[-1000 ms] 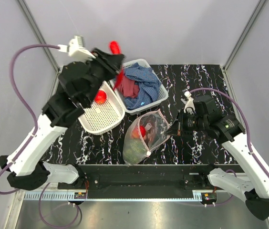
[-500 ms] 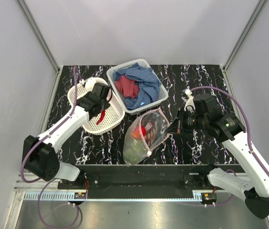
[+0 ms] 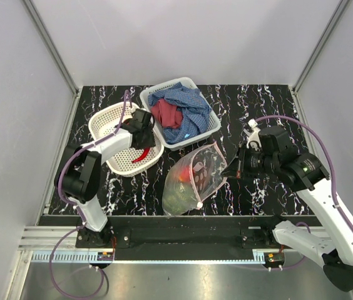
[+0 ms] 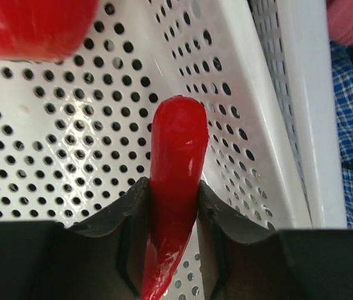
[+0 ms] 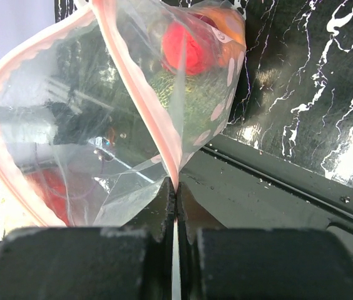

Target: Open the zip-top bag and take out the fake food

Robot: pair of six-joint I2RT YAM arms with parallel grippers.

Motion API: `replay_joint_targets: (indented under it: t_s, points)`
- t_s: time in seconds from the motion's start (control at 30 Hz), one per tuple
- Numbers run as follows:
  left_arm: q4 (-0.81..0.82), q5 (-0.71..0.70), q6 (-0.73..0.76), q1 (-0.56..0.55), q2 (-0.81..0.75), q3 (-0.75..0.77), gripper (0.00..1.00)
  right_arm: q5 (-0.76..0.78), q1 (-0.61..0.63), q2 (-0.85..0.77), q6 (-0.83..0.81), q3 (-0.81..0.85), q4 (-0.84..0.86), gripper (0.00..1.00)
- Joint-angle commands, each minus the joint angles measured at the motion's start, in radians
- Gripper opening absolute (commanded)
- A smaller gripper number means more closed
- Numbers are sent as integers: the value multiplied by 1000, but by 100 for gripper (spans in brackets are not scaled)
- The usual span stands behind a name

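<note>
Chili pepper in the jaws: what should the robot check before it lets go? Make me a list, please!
1. Chili pepper pinched on both sides by the left jaws: ok.
2. Chili pepper over the white basket, inside its walls: ok.
3. Chili pepper touching the basket floor: cannot tell.
4. Red round piece clear of the drop spot: ok, it lies off to one side.
5. Right jaws shut on the edge of the zip-top bag: ok.
6. Bag emptied: not ok, a red fruit is inside.
</note>
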Motion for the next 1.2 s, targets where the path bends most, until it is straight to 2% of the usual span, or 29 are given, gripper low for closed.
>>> replay_joint_targets:
  t_s: [0.0,0.1,0.13,0.27,0.37,0.53,0.67,0.7,0.87,0.97,1.0,1.03,1.13,1.17]
  points:
    - [27,81,19,9,-31,29,63,17,-4,-17,5,51,-3,0]
    - [6,75,-3,9,-69,3,86,5,-4,-15,3,54,-3,0]
    - [-6,79,-6,7,-94,0,91,2,-4,-15,1,54,-4,0]
    - [-71,115,-44,-2,-215,-25,92,-22,-4,-5,-23,60,-1,0]
    - [-101,196,-76,-39,-357,-28,86,-55,-6,18,-46,61,8,0]
    - [-151,258,-149,-215,-552,49,81,-102,-4,51,-61,80,30,0]
    - [-148,97,-231,-417,-643,121,72,-150,-4,86,-65,106,51,0]
    - [-149,17,-247,-504,-646,138,70,-156,-6,95,-66,116,54,0]
    - [-180,-228,-196,-741,-607,320,59,-180,-6,153,-65,186,70,0]
    - [-262,-337,-149,-836,-509,452,55,-190,-4,178,-66,223,70,0]
    - [-301,-359,-149,-849,-478,486,52,-188,-4,183,-63,238,68,0]
    - [-418,-380,-167,-856,-409,564,50,-181,-4,189,-60,246,70,0]
    - [-627,-442,-303,-859,-321,641,45,-171,-4,196,-45,271,65,0]
    - [-646,-444,-328,-856,-288,659,44,-170,-3,196,-38,275,68,0]
